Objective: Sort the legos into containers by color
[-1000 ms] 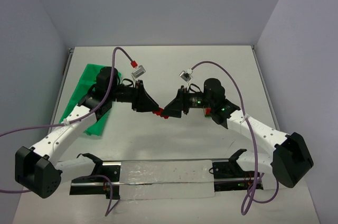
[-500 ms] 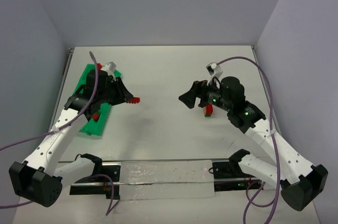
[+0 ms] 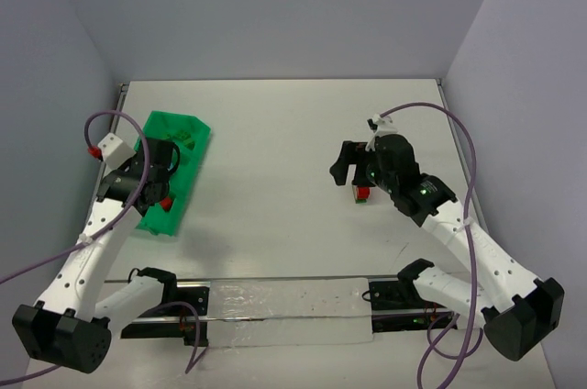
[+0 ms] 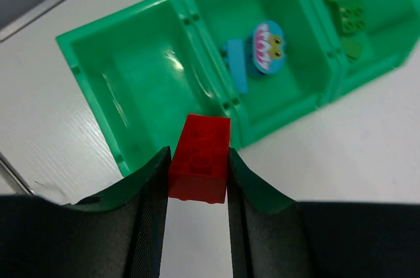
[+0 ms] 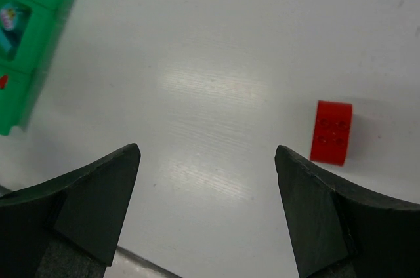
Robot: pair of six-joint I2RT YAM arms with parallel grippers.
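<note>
White tabletop (image 3: pixel 275 132), plain and matte. Along the left edge, reaching toward the far left corner, a long green tray (image 3: pixel 197 146) set at a slant. Right of centre, well apart from it, one red brick (image 5: pixel 331 132); along the near edge, a clear strip (image 3: pixel 293 306).

Top view: fixed, high above and behind the arm bases, facing down and forward. It is the widest and farthest view, taking in the whole table (image 3: pixel 275 141), both arms and the tray (image 3: pixel 167 118) at left. Left wrist view: close, looking down past the left gripper (image 4: pixel 198 155) onto three tray compartments, with the held brick (image 4: pixel 200 170) in the foreground. Right wrist view: farther off, looking down past the right gripper (image 5: pixel 207 152) at bare table, with a loose brick (image 5: pixel 331 132) at right and the tray's edge in the upper left corner. Shared: the tray shows in all three views, the loose brick in the top and right wrist views.
</note>
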